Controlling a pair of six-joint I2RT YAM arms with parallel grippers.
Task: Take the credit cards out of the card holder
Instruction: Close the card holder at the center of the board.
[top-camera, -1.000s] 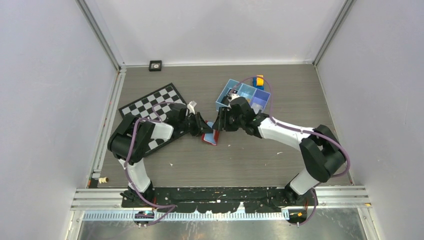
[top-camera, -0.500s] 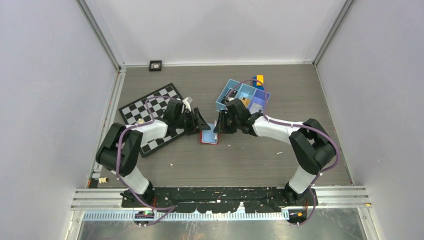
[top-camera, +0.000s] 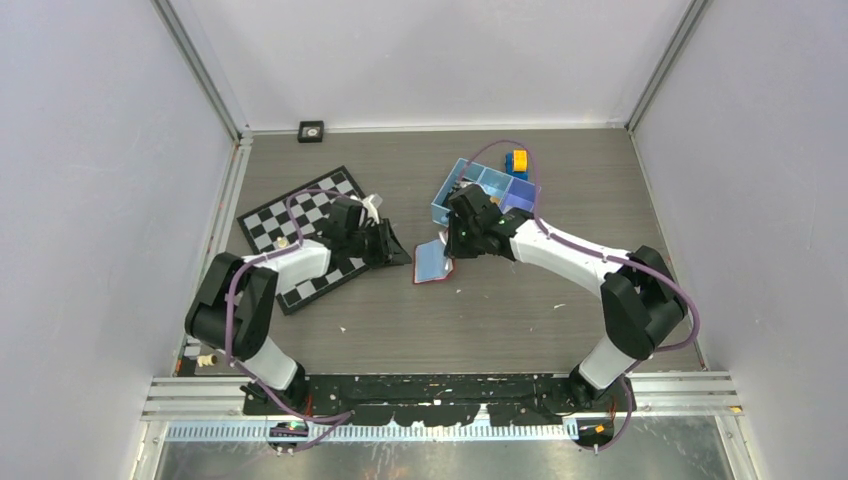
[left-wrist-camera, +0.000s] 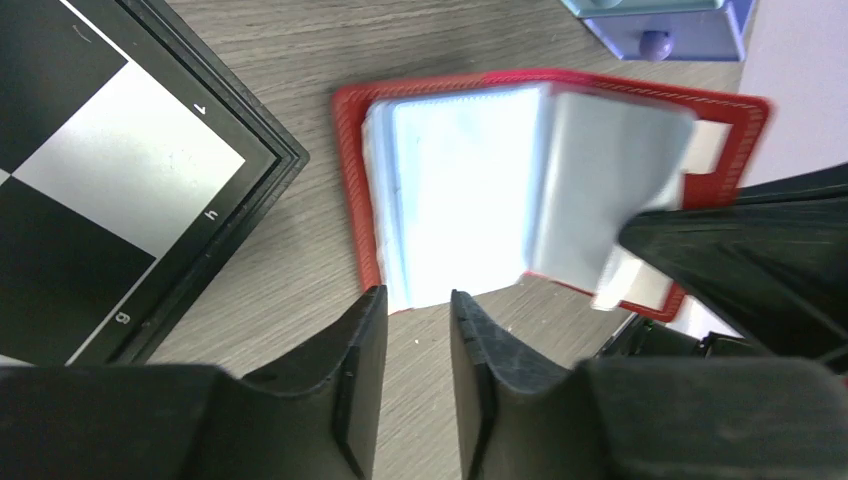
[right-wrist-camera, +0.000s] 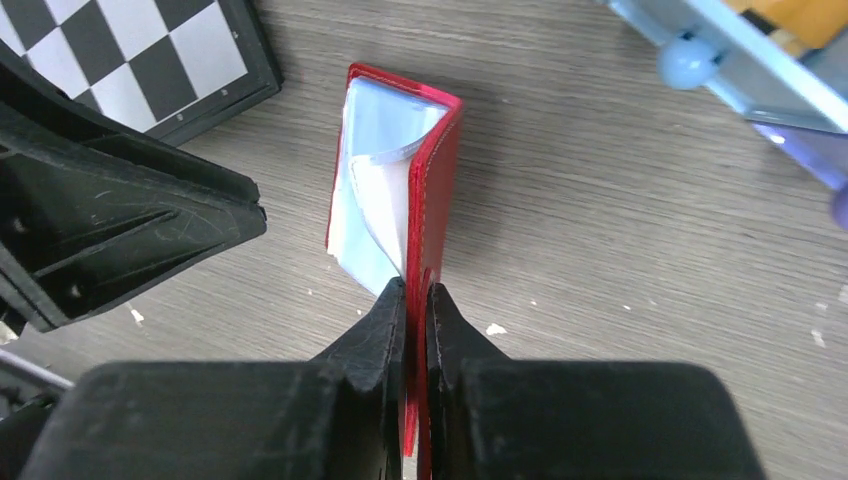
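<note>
The card holder (top-camera: 432, 262) is a small red wallet lying open on the table, its pale blue-grey sleeves (left-wrist-camera: 460, 200) showing. My right gripper (right-wrist-camera: 417, 292) is shut on the edge of its red cover (right-wrist-camera: 440, 190) and holds that flap raised. In the top view this gripper (top-camera: 452, 248) sits at the holder's right side. My left gripper (left-wrist-camera: 412, 308) is open with nothing between its fingers, its tips just short of the holder's near edge. From above, it (top-camera: 402, 256) lies to the holder's left. The credit cards are hidden in the sleeves.
A chessboard (top-camera: 300, 225) lies under the left arm, its black frame (left-wrist-camera: 200, 250) close to the holder. A blue compartment tray (top-camera: 487, 190) stands behind the right gripper, with an orange-yellow piece (top-camera: 519, 160) at its far edge. A small black item (top-camera: 311, 130) sits by the back wall.
The right gripper has closed on the holder's cover and the holder has shifted a little to the right. The left gripper let go, opened and drew back slightly to the left.
</note>
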